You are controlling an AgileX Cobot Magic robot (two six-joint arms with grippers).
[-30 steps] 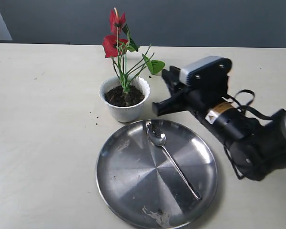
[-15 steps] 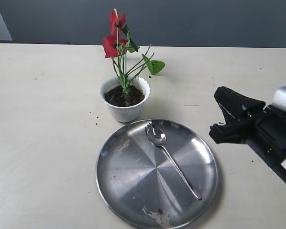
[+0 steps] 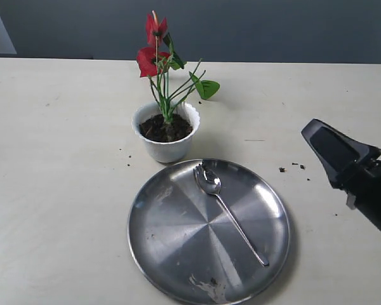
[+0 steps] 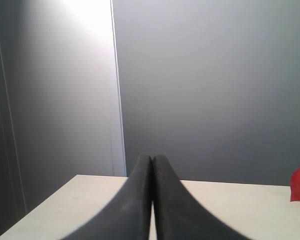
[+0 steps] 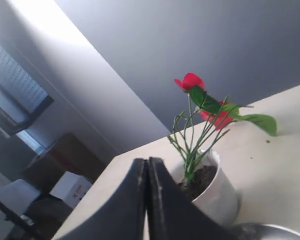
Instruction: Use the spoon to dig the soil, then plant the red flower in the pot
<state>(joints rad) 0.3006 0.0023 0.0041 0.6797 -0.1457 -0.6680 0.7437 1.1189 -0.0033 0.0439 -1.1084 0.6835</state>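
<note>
The red flower (image 3: 153, 56) stands upright in the white scalloped pot (image 3: 166, 147), its stems rooted in dark soil (image 3: 165, 127). The silver spoon (image 3: 228, 211) lies loose on the steel plate (image 3: 171, 248), bowl toward the pot. My right gripper (image 3: 308, 130) is at the right edge of the table, shut and empty, well clear of the pot. From the right wrist view the shut right gripper (image 5: 147, 161) points toward the pot (image 5: 216, 194) and flower (image 5: 191, 80). My left gripper (image 4: 152, 158) is shut on nothing and does not show in the exterior view.
A few soil crumbs (image 3: 292, 168) lie on the table right of the plate, and others (image 3: 126, 157) left of the pot. A smear of dirt (image 3: 209, 289) marks the plate's near rim. The table's far edge (image 3: 273, 62) meets a grey wall.
My right arm has drawn back from beside the pot to the right edge of the view. Its jaws, apart a second ago, are shut. Pot, flower and spoon have not moved.
</note>
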